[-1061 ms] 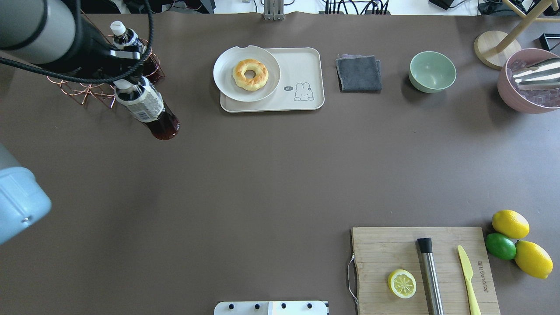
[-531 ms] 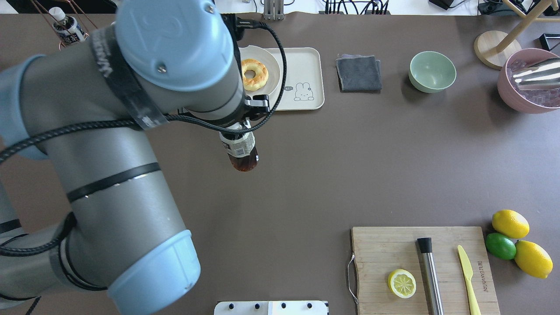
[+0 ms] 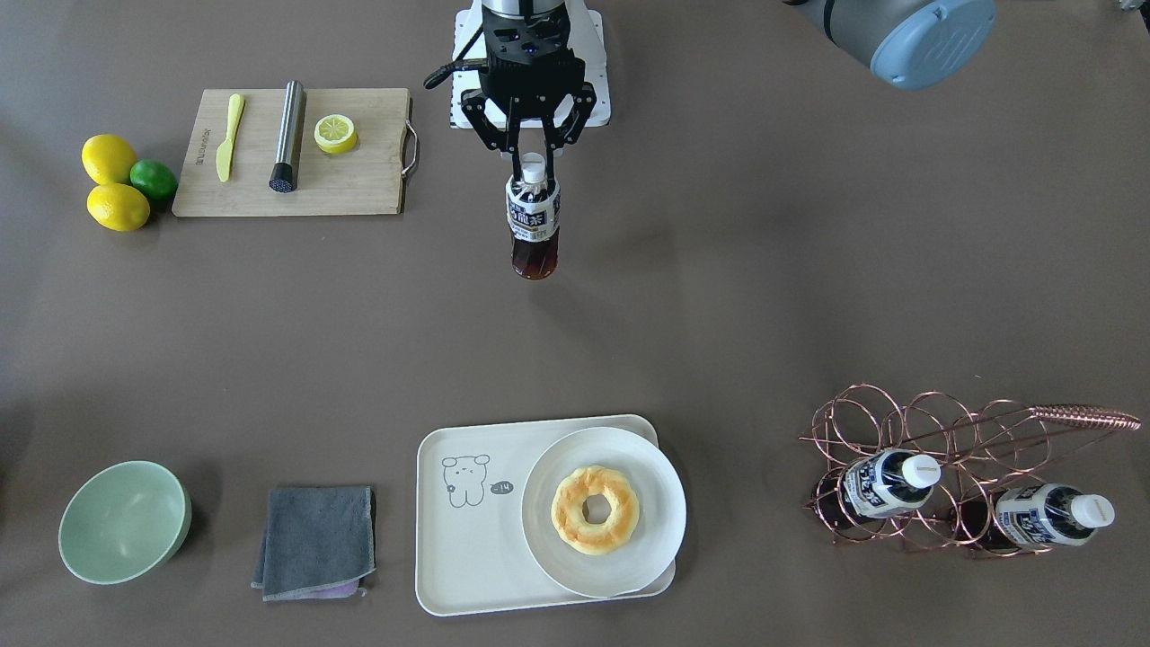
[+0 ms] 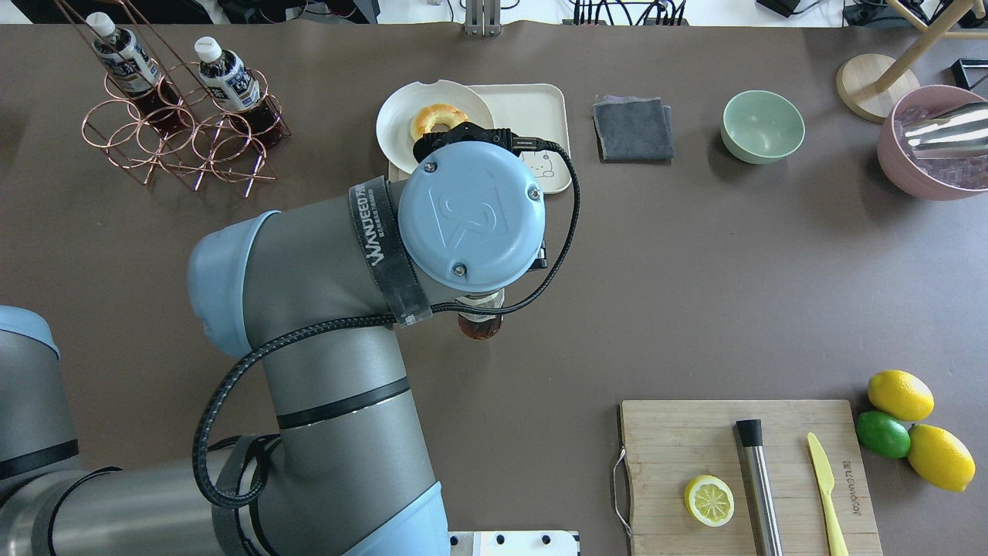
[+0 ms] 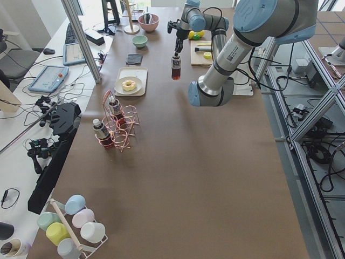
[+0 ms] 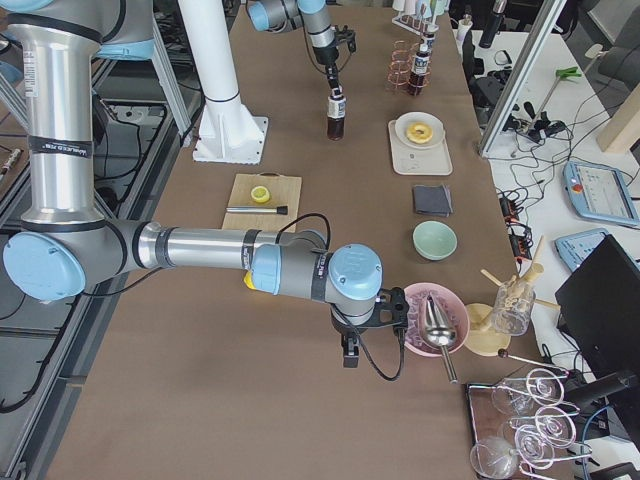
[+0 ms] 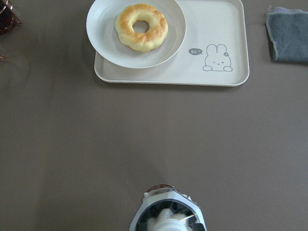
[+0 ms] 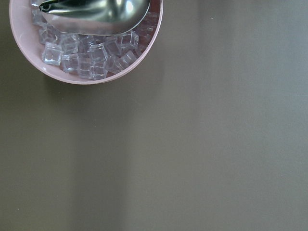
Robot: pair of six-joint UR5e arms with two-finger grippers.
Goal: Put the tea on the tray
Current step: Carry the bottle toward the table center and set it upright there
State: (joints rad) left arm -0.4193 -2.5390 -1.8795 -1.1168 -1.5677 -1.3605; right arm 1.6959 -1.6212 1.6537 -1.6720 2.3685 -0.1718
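Midway between robot-side and operators' edges: tea [image 3: 533, 220] is hanging upright.
Left gripper [image 3: 534, 155]: is pinching its cap.
Change: you are bringing it away from the wire rack [image 3: 952, 449] corner.
Meaning: tray [image 3: 467, 557] is waiting, operators' edge.

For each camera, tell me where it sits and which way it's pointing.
Front-facing: across the table, facing the robot; left pincer holds tea.
Overhead: behind the robot, looking down; left arm hides part of tray.
Exterior left: table's end; left arm nearest.
Exterior right: opposite end; right arm nearest.
Left wrist: down at tray; tea at bottom edge.
Right wrist: down at ice bowl; no body.
Shared: front-facing and overhead show tray.
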